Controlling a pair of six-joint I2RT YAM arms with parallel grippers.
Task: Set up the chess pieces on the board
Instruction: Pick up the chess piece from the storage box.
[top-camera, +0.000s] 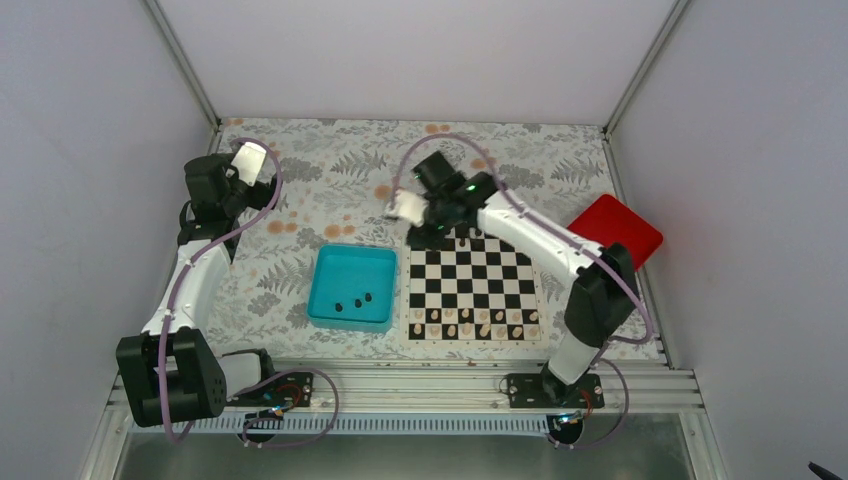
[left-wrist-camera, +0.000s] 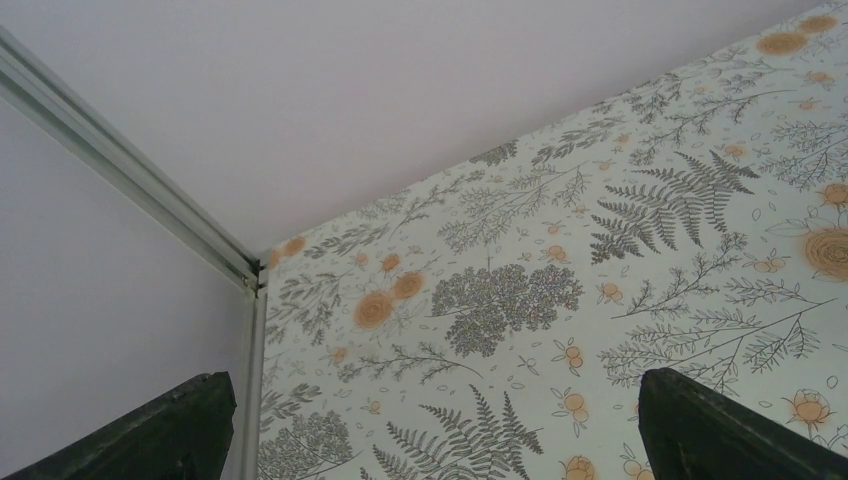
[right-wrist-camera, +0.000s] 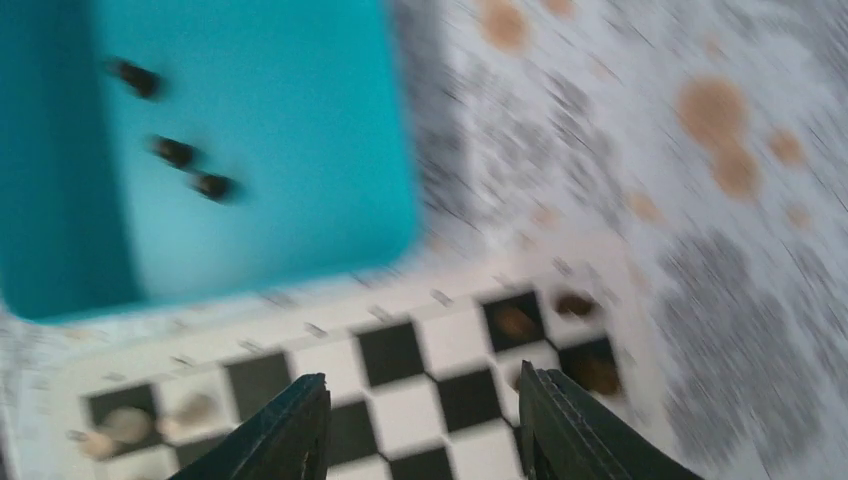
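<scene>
A: State of right gripper (right-wrist-camera: 424, 375)?
B: Open. Jaws spread, nothing held; only bare squares of the board (right-wrist-camera: 400, 352) visible through the gap. Wrist view heavily smeared.
A: Location?
B: Hovering over the board's far corner on the tray side. Board directly under the fingertips.
A: Location of chess pieces (right-wrist-camera: 175, 152)?
B: Three dark ones lying loose in the teal tray (right-wrist-camera: 300, 120), ahead of the fingertips and off toward the left-arm side, well apart from the jaws. Three brownish pieces (right-wrist-camera: 515, 322) on squares just ahead of one fingertip (right-wrist-camera: 560, 420), at the board's far edge; too blurred to tell the type.
A: And pale pieces (right-wrist-camera: 125, 422)?
B: On squares out past the other finger, toward the arm bases. Rows of them along the board's near edge in the top view.
A: And left gripper (left-wrist-camera: 432, 378)?
B: Open too, fingers wide, empty. Pointed at the fern-print table cover (left-wrist-camera: 520, 300) and the wall corner. Board and tray well away from it, toward the right-arm side, outside its wrist view.
A: Anything else?
B: Only a red box (top-camera: 615, 228), well off the right gripper's side facing away from the tray.
</scene>
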